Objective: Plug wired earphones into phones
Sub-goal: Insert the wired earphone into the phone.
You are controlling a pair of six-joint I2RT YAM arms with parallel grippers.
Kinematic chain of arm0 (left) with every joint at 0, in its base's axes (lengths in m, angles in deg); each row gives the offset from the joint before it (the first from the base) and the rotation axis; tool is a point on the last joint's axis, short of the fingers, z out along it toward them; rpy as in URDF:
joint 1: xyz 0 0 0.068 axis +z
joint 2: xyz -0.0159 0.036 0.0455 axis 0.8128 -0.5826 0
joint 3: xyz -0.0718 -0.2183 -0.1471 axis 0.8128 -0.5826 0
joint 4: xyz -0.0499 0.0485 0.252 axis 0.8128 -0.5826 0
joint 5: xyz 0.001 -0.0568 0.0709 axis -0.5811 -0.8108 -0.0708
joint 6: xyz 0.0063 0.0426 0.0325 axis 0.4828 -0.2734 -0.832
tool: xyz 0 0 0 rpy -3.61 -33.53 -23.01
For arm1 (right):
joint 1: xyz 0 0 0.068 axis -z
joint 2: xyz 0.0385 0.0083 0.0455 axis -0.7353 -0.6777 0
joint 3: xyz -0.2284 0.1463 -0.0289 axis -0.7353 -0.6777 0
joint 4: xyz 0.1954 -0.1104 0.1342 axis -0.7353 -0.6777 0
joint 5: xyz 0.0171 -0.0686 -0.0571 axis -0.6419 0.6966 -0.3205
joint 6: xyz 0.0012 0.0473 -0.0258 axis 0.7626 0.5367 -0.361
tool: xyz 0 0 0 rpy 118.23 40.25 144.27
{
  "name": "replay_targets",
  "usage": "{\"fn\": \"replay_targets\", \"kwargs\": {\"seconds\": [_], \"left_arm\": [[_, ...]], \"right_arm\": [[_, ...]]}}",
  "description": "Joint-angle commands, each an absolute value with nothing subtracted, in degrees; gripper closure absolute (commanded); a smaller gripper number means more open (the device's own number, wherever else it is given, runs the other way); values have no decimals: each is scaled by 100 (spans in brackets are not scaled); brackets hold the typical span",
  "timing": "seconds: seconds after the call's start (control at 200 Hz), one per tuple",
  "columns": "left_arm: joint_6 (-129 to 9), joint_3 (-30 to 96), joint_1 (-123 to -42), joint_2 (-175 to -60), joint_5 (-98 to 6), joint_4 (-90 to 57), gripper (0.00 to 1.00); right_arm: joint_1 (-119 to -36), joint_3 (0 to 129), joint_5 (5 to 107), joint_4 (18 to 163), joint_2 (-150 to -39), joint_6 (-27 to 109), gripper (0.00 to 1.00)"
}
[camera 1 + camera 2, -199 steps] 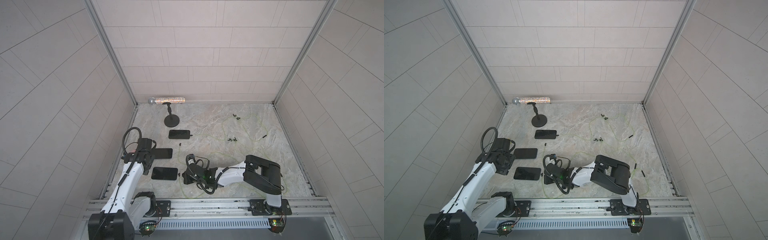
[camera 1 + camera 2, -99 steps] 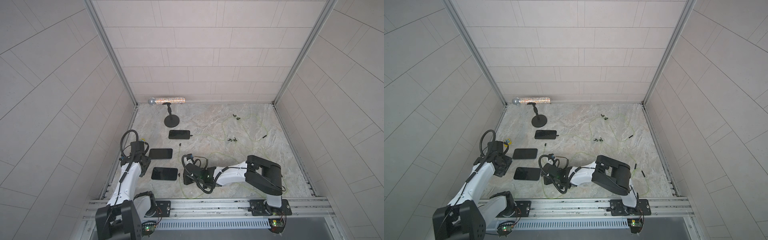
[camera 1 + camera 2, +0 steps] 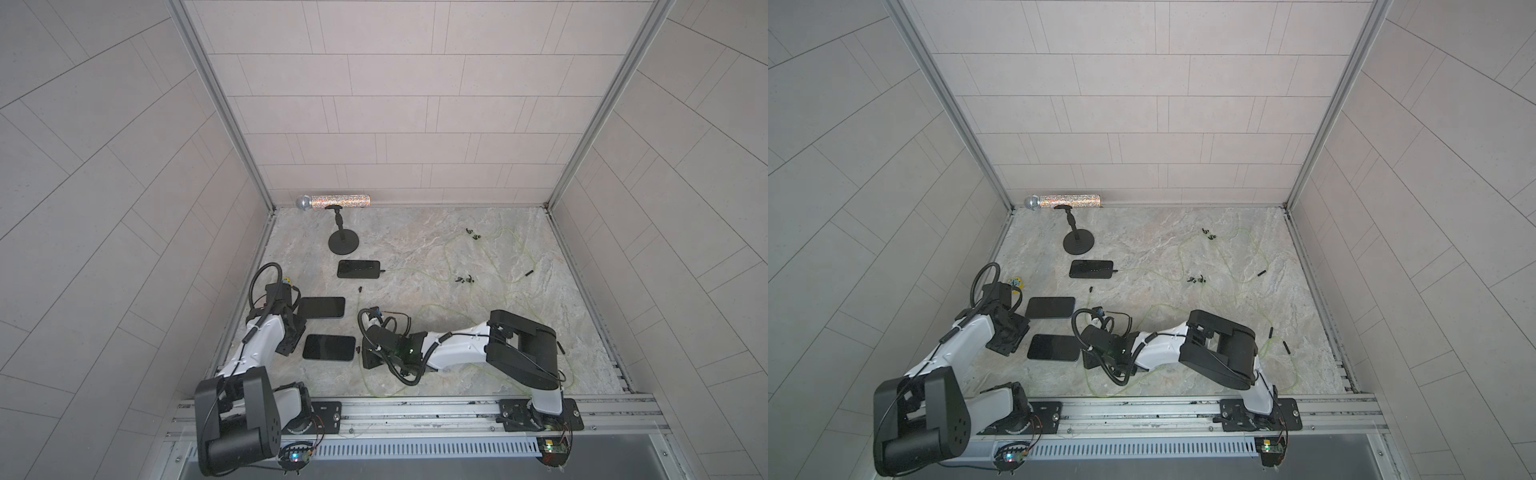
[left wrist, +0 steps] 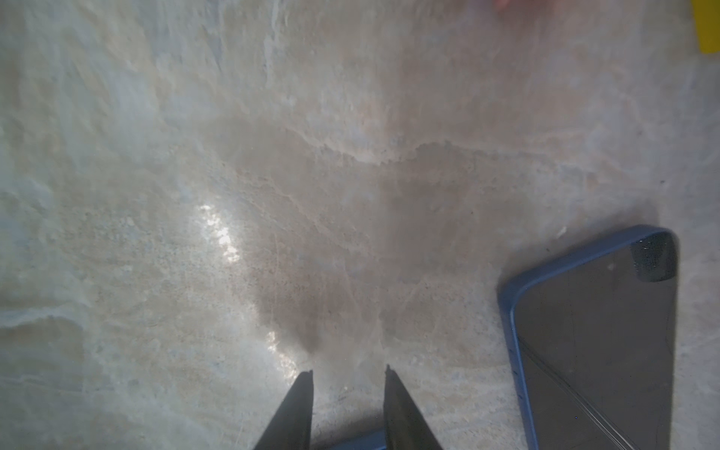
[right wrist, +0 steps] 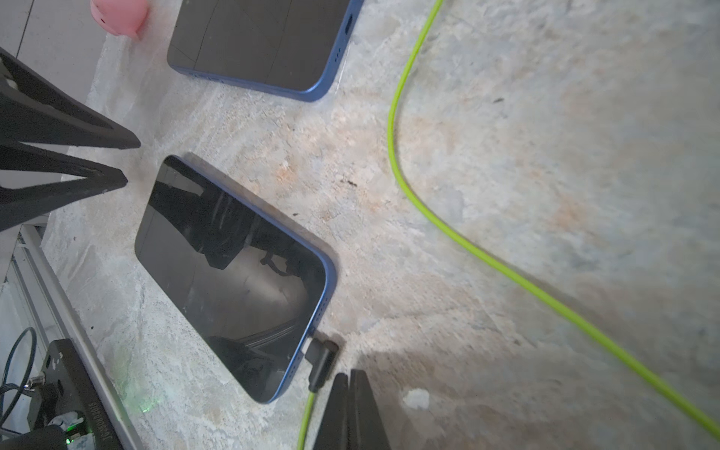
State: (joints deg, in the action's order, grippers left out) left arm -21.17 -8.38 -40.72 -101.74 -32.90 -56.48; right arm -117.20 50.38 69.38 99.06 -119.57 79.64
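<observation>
Three phones flat on the tabletop [image 3: 436, 257], apart in a column: far phone [image 3: 358, 269] apparently wired, middle phone [image 3: 322, 307] bare, near phone [image 3: 329, 347] in work. On left arm [image 3: 262, 336], left jaws parted, empty, just beside the near phone's free end. On right arm [image 3: 457, 340], right jaws clenched on nothing visible, tips touching or just beside the plug [image 5: 321, 360] at the near phone's port. Risks: near phone sliding under an unbraced push; plug cocking or popping out from off-axis pressure; earphone cable [image 5: 307, 415] snagging beneath the tips. Against a second earlier: left arm drawn back from middle phone to near one; right arm barely shifted.
</observation>
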Motion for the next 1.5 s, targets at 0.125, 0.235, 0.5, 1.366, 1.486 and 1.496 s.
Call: {"fn": "replay_targets", "kwargs": {"seconds": [0.125, 0.235, 0.5, 1.366, 1.486, 1.496], "left_arm": [[-2187, -942, -4032, -10437, -3408, -5578, 65], [-2187, -1016, -4026, -10484, -3460, -5513, 65], [-2074, -1268, -4031, -10536, -3709, -5311, 65], [-3132, -44, -4031, -8318, -3833, -6523, 36], [-3431, -128, -4037, -8082, -4691, -6056, 36], [-3445, -146, -4032, -8067, -4765, -6001, 36]], "right_arm": [[-11774, 5207, 6961, 9749, -12176, 7948, 100], [-11779, 5256, 6931, 9736, -12239, 7958, 100], [-11782, 5330, 6908, 9751, -12323, 8005, 100], [-11716, 5192, 7860, 8891, -10541, 6412, 76], [-11411, 5585, 7773, 8489, -10771, 6233, 76], [-11378, 5621, 7764, 8452, -10807, 6223, 76]]}}
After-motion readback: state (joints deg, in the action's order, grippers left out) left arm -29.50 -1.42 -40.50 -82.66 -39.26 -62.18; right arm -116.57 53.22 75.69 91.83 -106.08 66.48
